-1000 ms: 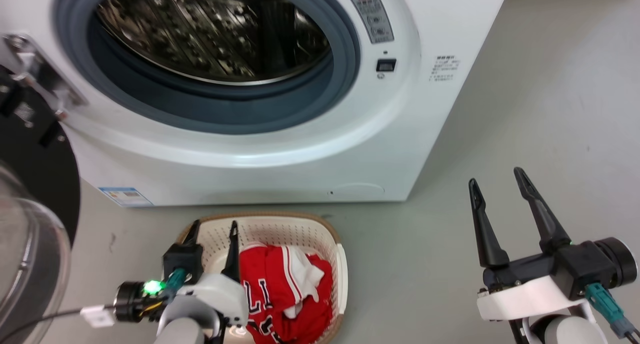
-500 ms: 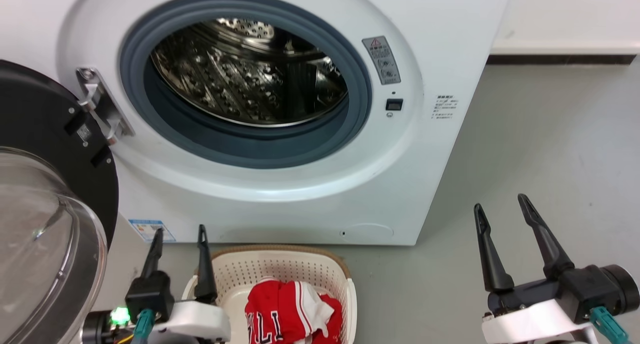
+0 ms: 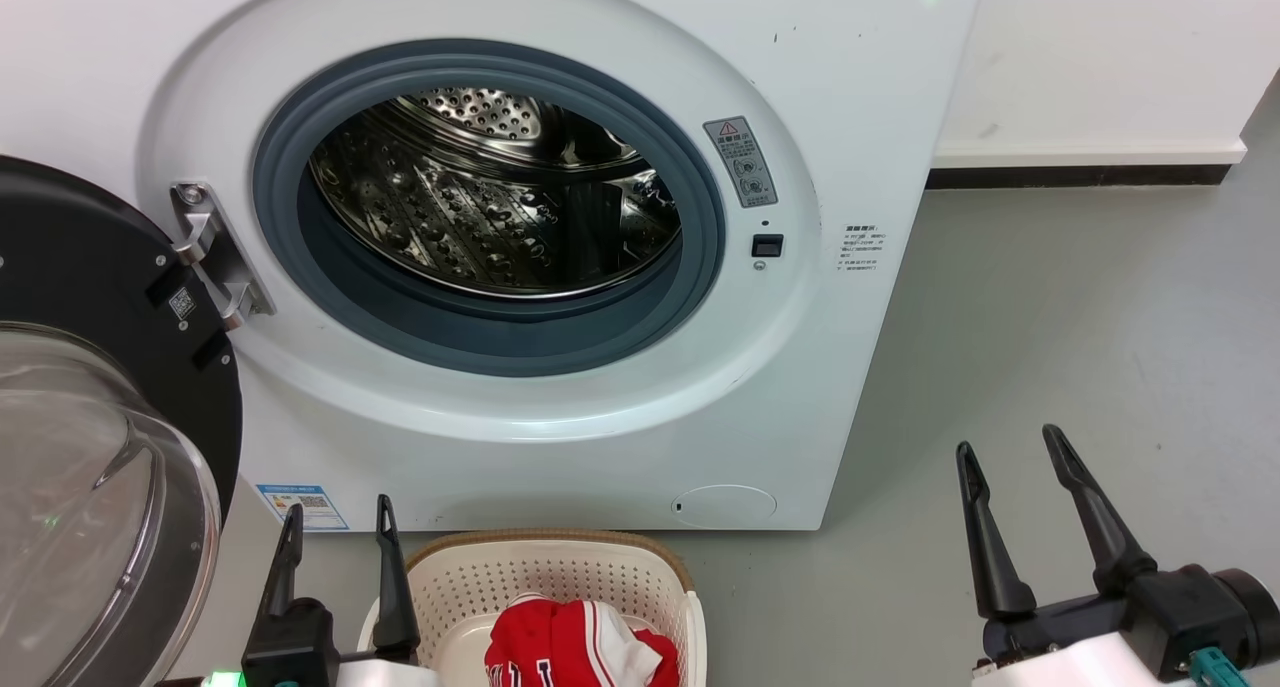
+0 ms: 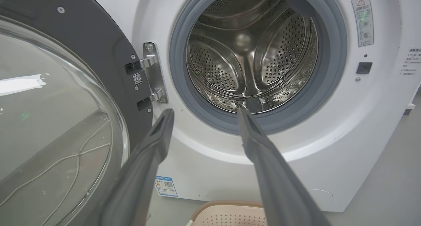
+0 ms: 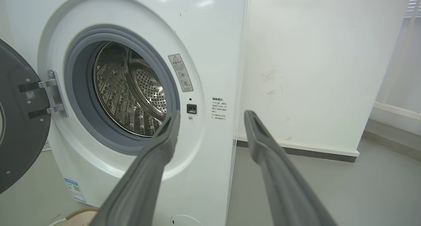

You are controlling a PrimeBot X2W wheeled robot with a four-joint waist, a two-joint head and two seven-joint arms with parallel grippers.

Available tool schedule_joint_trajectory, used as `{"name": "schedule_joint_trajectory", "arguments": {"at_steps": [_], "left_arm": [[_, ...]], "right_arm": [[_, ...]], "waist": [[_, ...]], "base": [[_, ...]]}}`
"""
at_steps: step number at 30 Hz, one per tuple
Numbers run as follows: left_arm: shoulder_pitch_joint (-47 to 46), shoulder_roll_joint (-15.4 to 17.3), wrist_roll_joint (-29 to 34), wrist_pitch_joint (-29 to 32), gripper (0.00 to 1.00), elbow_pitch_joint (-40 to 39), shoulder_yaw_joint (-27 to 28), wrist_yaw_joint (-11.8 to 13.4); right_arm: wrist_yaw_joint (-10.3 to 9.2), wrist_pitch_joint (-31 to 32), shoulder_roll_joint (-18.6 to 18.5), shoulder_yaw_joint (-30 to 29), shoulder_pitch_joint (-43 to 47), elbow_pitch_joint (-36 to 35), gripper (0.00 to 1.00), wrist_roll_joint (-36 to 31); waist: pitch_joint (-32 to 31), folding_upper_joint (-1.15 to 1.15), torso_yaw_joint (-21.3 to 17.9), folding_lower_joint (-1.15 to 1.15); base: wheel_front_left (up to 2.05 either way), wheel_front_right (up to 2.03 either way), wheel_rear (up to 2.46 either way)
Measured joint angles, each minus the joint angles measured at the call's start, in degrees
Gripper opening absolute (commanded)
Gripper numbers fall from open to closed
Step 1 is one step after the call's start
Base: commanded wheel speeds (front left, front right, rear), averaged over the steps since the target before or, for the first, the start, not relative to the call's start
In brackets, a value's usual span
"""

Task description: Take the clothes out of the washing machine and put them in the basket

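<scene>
Clothes (image 3: 575, 647) lie in the basket (image 3: 560, 557) before the washing machine (image 3: 850, 117), whose drum (image 3: 480, 217) looks bare; my left gripper (image 3: 338, 504), spread and empty, stands just beside the basket's left rim, my right gripper (image 3: 1008, 439), likewise spread, well apart.

Warning-triangle sticker (image 3: 738, 162) on washing machine (image 3: 600, 467) front, print illegible. Blue QR label (image 3: 302, 506) low on left. QR sticker (image 4: 137, 78) on door frame (image 4: 98, 55).

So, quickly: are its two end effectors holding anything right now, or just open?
Left end effector: open, holding nothing.
Right end effector: open, holding nothing.
</scene>
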Motion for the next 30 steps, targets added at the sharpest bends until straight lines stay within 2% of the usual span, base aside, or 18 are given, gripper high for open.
{"name": "schedule_joint_trajectory", "arguments": {"at_steps": [12, 19, 30], "left_arm": [[1.2, -0.78, 0.08, 0.0, 1.0, 0.71, 0.57, -0.94], [1.42, -0.98, 0.08, 0.0, 1.0, 1.07, 1.47, -2.75], [1.54, -1.18, 0.18, 0.0, 1.0, 1.27, 2.27, -3.97]], "right_arm": [[0.0, 0.0, 0.0, -0.27, 1.77, 0.79, 1.0, 0.03], [0.0, 0.0, 0.0, -0.35, 1.8, 0.99, 1.0, 0.11], [0.0, 0.0, 0.0, -0.36, 1.8, 1.09, 1.0, 0.35]], "waist": [[-0.69, 0.0, 0.12, 0.01], [-0.54, 0.0, 0.12, 0.01], [-0.33, 0.0, 0.09, 0.01]], "base": [[0.0, 0.0, 0.0], [0.0, 0.0, 0.0], [0.0, 0.0, 0.0]]}}
